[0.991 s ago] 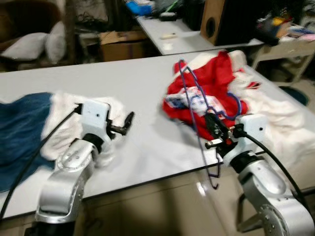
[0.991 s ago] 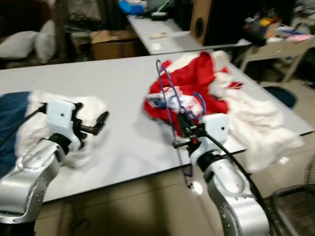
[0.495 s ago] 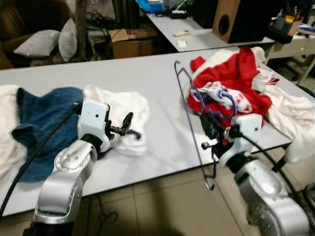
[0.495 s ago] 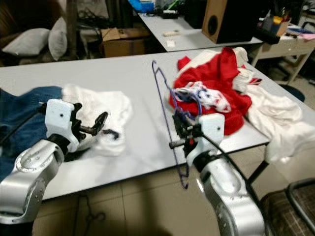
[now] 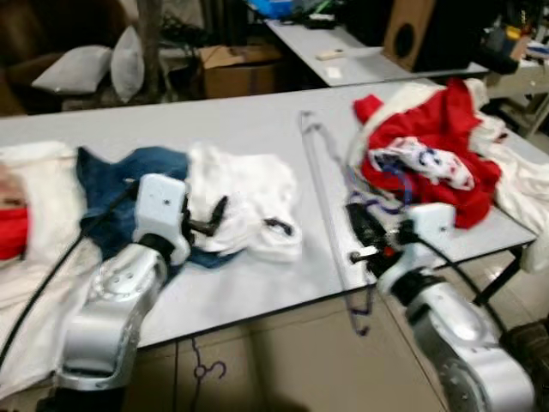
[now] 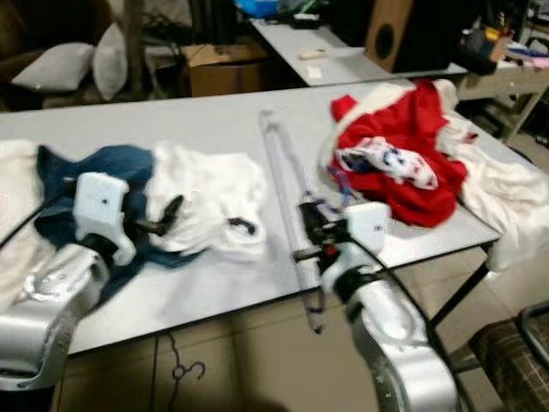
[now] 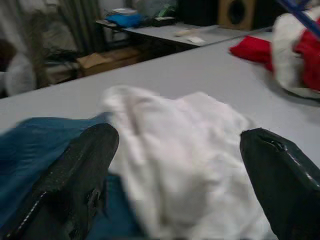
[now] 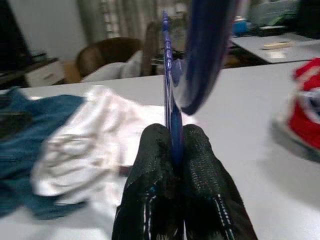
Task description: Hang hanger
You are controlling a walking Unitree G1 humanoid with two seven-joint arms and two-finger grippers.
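My right gripper (image 8: 172,150) has its two black fingers pinched tight on the thin blue wire hanger (image 5: 330,225), whose rod runs up between the pads in the right wrist view. In the head views the hanger stands nearly upright at the near edge of the long grey table (image 5: 257,129), its upper end reaching over the tabletop and its lower end hanging below the edge in front of my forearm.

My left gripper (image 7: 175,165) hovers with fingers spread wide apart and nothing between them, just above the crumpled white cloth (image 5: 249,202) that lies against the dark blue garment (image 5: 120,184).

Since half a second ago my head has kept swinging to the left, so the whole scene has slid to the right. The heap of red clothing (image 5: 433,150) now sits further toward my right, and more of the table's left end has come into sight, with another white cloth (image 5: 39,172) and a bit of red fabric (image 5: 10,232) at the far left edge. A small dark hanger hook (image 5: 206,371) now shows on the tiled floor (image 5: 283,360) under the table. The blue hanger has stayed clamped in my right fingers throughout.
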